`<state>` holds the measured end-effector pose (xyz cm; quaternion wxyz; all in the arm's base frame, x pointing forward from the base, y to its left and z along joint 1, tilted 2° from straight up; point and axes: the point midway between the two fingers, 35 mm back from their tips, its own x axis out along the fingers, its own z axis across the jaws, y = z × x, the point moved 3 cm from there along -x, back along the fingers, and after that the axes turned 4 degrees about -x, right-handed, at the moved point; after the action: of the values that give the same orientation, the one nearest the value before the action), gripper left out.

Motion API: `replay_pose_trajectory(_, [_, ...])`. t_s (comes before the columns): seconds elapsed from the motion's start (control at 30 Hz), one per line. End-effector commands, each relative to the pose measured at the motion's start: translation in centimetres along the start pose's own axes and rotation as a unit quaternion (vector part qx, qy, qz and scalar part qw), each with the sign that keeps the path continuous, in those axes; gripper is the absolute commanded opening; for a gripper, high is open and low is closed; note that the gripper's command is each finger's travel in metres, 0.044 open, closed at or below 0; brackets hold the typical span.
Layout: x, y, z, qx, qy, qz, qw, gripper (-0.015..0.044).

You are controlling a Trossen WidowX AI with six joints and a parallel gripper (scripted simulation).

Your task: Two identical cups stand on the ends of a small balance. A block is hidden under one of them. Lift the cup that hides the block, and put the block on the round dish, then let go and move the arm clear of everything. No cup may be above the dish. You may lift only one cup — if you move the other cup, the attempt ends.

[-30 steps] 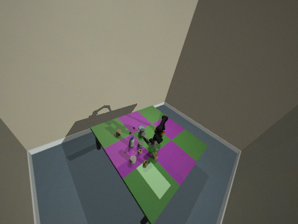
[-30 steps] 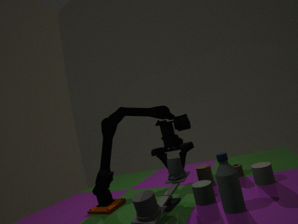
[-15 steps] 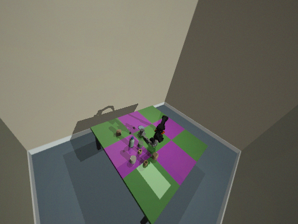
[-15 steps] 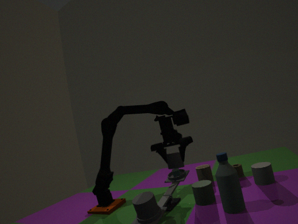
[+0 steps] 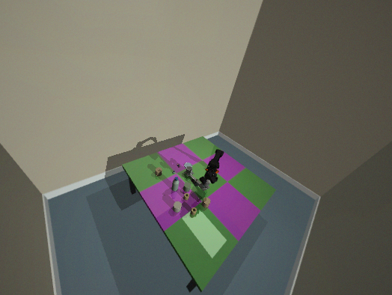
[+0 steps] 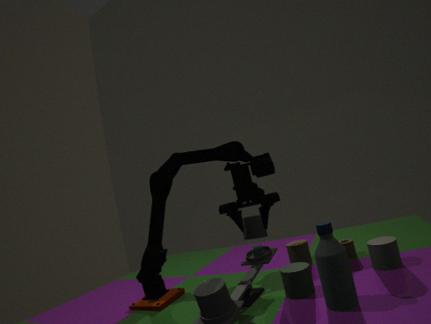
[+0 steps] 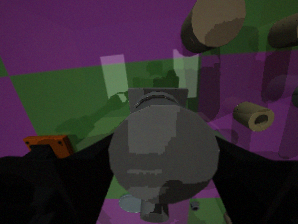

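While the grey cup (image 6: 253, 226) hangs in the air, well above the far end of the balance (image 6: 251, 276), the pincer (image 6: 249, 214) pinches it from both sides, fingers spread wide around its body. Below it, the far pan is empty. 1 other cup (image 6: 215, 299) sits on the near, lowered end. A bottle (image 6: 335, 269) stands to the right.

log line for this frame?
claw: shut on cup | cup: lifted off balance | other cup: on balance, low end | block: not visible
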<state>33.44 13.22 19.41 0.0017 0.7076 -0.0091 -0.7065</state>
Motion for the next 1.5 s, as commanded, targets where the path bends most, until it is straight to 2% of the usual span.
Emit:
replay_pose_trajectory(0.0, [-0.7,0.0,0.0,0.000,0.002,-0.002,1.000,0.0000])
replay_pose_trajectory(0.6, [-3.0,0.2,0.5,0.000,0.003,-0.003,1.000,0.0000])
replay_pose_trajectory(1.47, [-2.5,0.2,0.4,0.000,0.001,0.000,1.000,0.0000])
